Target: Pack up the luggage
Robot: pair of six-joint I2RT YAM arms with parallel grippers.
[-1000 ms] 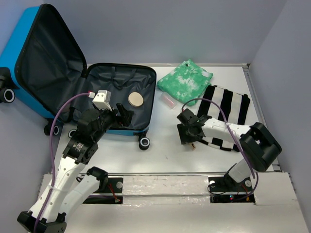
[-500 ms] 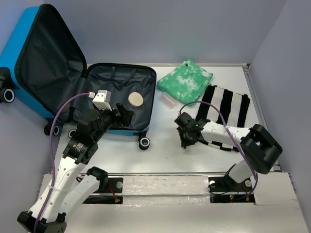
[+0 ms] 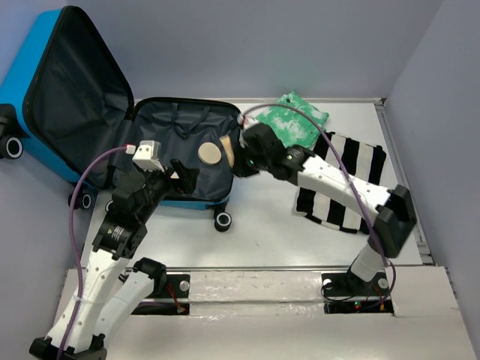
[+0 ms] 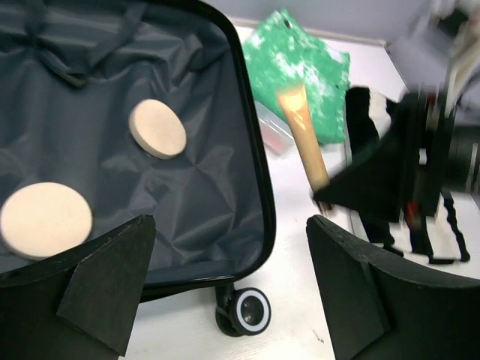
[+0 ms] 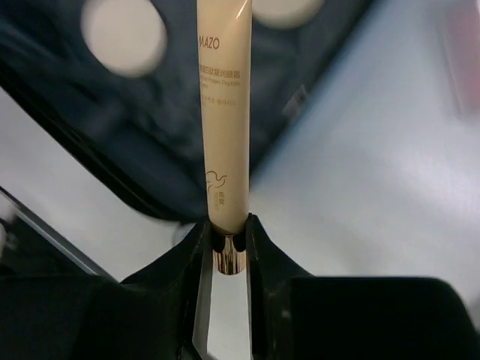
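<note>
The luggage (image 3: pixel 172 124) lies open on the left, blue shell, black lining, lid (image 3: pixel 75 90) propped up. Two beige round discs (image 4: pixel 157 127) (image 4: pixel 45 219) rest on its lining. My right gripper (image 3: pixel 238 159) is shut on a beige cosmetic tube (image 3: pixel 225 150) near its gold cap and holds it over the luggage's right rim. In the right wrist view the tube (image 5: pixel 223 112) sticks out from the gripper (image 5: pixel 226 244) above the dark lining. My left gripper (image 3: pixel 184 174) hovers open and empty over the luggage's near edge (image 4: pixel 232 292).
A green-and-white folded cloth (image 3: pixel 286 125) lies at the back, a black-and-white striped cloth (image 3: pixel 349 176) to the right under my right arm. A small clear packet (image 4: pixel 274 131) sits beside the luggage rim. A luggage wheel (image 3: pixel 223 220) juts toward the front.
The right gripper closed on the tube down by the striped cloth, then swung up and left with it to the luggage's right rim. The left arm shifted slightly.
</note>
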